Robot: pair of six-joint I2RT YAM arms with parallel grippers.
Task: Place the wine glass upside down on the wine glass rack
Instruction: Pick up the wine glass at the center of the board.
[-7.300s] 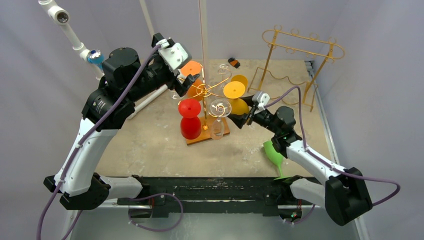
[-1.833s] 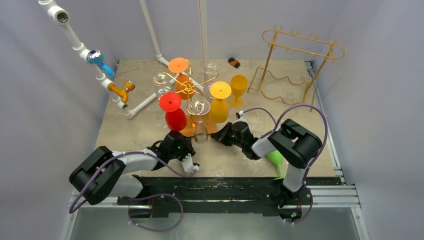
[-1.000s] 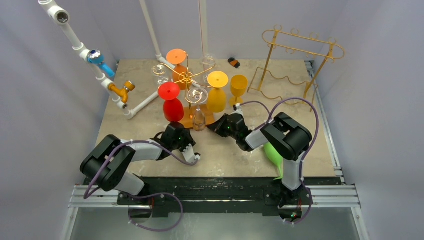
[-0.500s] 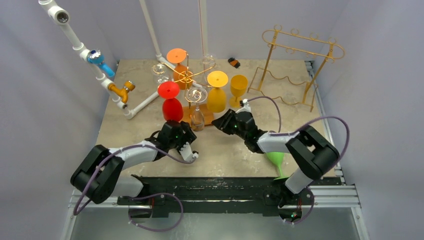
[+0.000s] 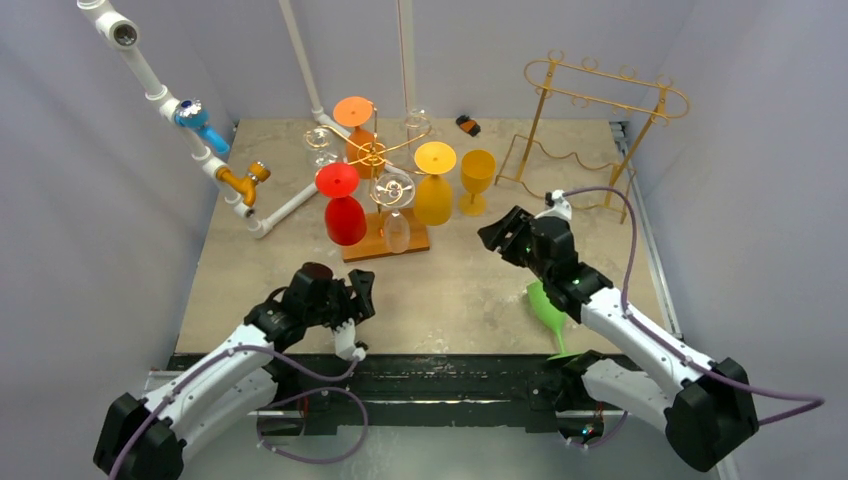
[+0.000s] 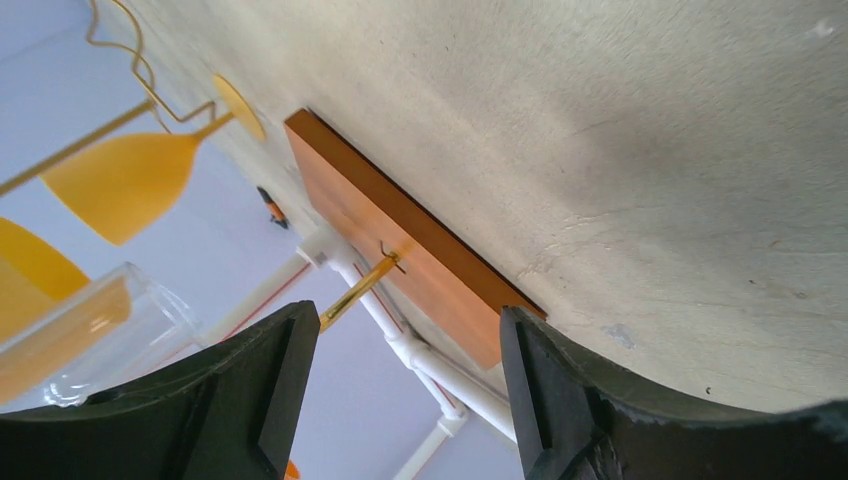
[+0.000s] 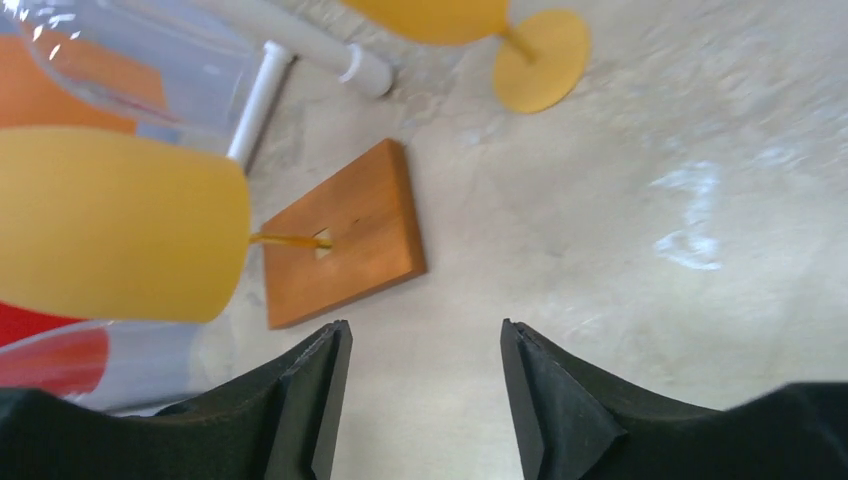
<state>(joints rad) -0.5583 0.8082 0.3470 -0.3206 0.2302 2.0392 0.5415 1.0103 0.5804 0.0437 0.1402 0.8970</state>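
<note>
Where clr glass [image 5: 397, 230] hangs, gold-wire rack [image 5: 373, 156].

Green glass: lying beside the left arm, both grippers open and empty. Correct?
Not quite. The green glass lies beside the right arm, not the left; the top external view shows it. The left gripper and the right gripper are open and empty, as stated.

No readable text or labels anywhere.

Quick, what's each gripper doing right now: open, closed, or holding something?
Left gripper: open, holding nothing.
Right gripper: open, holding nothing.
</note>
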